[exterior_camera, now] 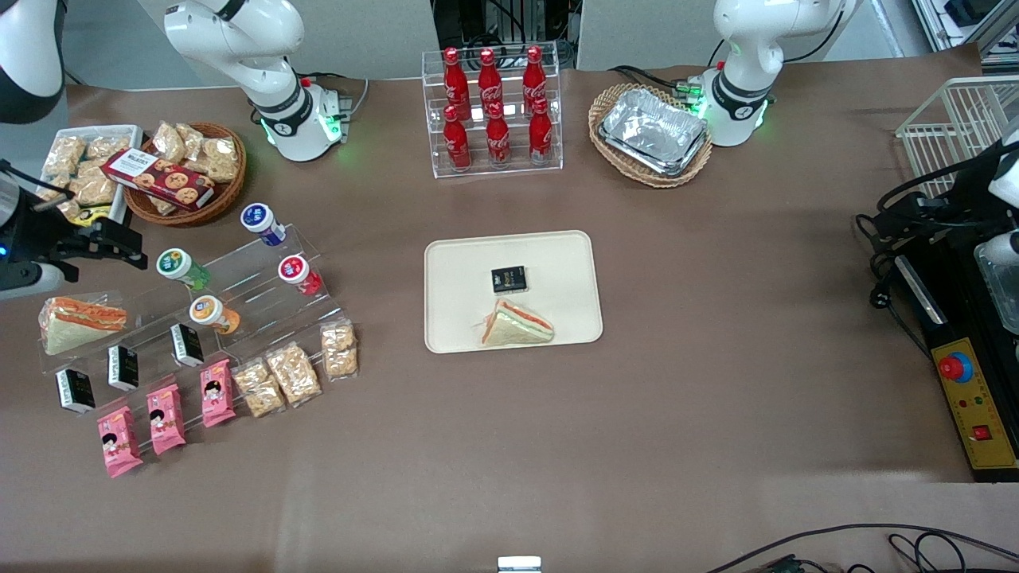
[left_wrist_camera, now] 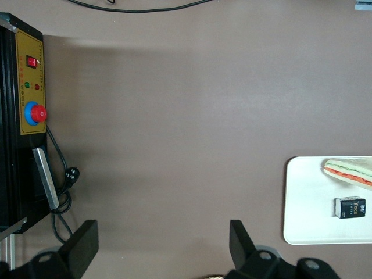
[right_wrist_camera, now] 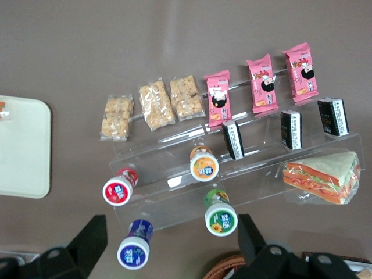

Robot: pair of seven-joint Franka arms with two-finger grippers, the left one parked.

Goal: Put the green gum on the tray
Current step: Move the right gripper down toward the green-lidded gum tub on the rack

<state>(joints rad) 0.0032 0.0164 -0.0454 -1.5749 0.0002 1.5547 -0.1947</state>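
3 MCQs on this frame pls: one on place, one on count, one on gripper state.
1. Where is the green gum?
A. on the clear stepped stand
B. on the tray
C. in a wicker basket

2. How many items lie on the tray?
A. none
B. two
C. four

3. The gripper is:
A. shut on the green gum
B. open, holding nothing
C. shut on a sandwich

Answers:
1 A, it stands on the stand among the other bottles.
2 B, a black packet and a sandwich.
3 B, its fingers are spread above the green gum, with nothing between them.
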